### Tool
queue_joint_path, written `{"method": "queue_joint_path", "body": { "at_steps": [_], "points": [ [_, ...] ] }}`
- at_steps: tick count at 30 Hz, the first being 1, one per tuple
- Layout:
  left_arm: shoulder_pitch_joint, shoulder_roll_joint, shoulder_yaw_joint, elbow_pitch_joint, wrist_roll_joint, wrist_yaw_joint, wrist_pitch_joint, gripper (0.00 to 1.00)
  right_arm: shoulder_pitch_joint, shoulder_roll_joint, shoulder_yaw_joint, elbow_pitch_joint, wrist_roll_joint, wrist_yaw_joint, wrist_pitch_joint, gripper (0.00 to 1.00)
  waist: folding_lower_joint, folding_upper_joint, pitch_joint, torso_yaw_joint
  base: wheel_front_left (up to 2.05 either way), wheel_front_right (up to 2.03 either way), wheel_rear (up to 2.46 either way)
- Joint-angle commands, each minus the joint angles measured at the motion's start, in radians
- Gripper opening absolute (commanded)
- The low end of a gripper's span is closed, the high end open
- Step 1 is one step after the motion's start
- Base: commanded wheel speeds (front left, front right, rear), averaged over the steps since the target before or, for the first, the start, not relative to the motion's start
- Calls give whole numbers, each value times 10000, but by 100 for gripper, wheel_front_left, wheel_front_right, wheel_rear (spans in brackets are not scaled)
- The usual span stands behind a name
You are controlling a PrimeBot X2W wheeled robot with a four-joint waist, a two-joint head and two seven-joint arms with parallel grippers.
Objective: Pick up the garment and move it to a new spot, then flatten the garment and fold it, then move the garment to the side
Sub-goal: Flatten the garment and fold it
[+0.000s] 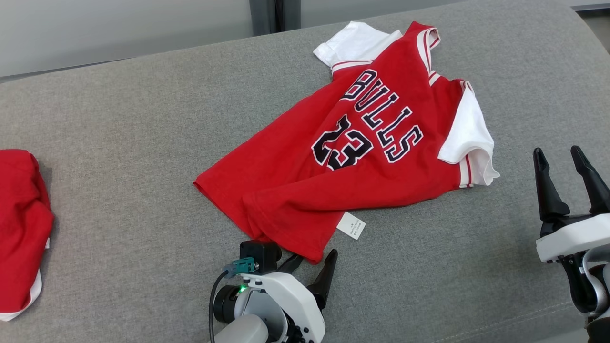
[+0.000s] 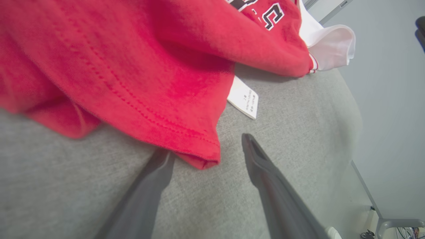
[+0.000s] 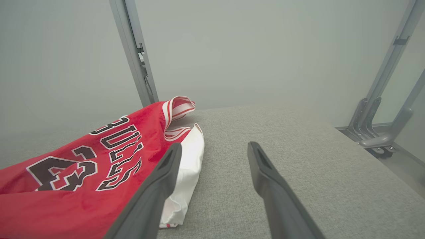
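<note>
my left end effector sits nearest, fingers spread apart, with the near hem corner of the red jersey lying between them and nothing clamped. just past it a white care label pokes out from under the hem, its print too small to read. the jersey lies slightly rumpled on the grey fabric worktop, showing "23" and beyond it "bulls" in black letters edged white, with white sleeves at the far end. my right end effector is also spread apart, empty, near one sleeve. another red cloth lies well apart at my left.
</note>
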Motion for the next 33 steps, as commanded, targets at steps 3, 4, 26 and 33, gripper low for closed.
{"method": "queue_joint_path", "body": {
  "at_steps": [3,4,26,33],
  "points": [
    [-20,51,-247,373,-308,-4,-34,87,1,-34,-71,79,31,-3,-59,100,0,0,19,-42,0,0,0],
    [-56,49,-320,409,-383,-49,-50,41,-6,-28,-78,98,26,-3,-70,100,0,0,21,-42,0,0,0],
    [-308,111,-567,327,-213,-21,-1570,0,-735,-854,1669,540,-1677,-3,262,100,0,0,-333,1012,0,0,0],
    [-352,107,-679,-16,-28,57,-1692,0,-1672,-1350,2719,1732,-2203,-4,1244,100,0,0,-170,1547,0,0,0]
  ]
}}
